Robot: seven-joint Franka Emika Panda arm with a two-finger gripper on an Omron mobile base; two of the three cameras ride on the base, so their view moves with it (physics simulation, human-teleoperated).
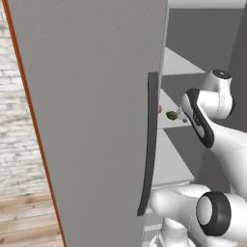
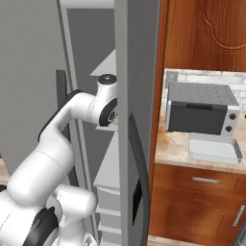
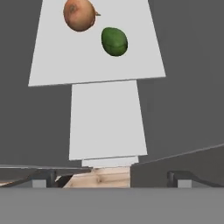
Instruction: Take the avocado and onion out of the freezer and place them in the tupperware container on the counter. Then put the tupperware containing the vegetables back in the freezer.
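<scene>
In the hand view the orange-brown onion point(image 3: 79, 14) and the dark green avocado point(image 3: 114, 41) lie side by side on a pale shelf point(image 3: 96, 65) inside the freezer point(image 1: 96, 120), whose door stands open. My gripper point(image 3: 111, 178) is open with nothing between its fingertips point(image 3: 43, 177), and it hangs well short of both vegetables. From the left base view the avocado point(image 1: 171, 115) shows on the shelf just past the arm's wrist, and a sliver of the onion point(image 1: 159, 109) peeks from behind the door handle point(image 1: 151, 144). The tupperware container point(image 2: 214, 148) sits on the counter point(image 2: 170, 149).
A grey toaster oven point(image 2: 201, 108) stands on the counter right behind the tupperware. The freezer's grey door panel point(image 2: 139, 96) hides the hand in the right base view. More pale shelves point(image 3: 107, 120) step down below the vegetables' shelf. Wooden cabinets point(image 2: 202, 202) lie under the counter.
</scene>
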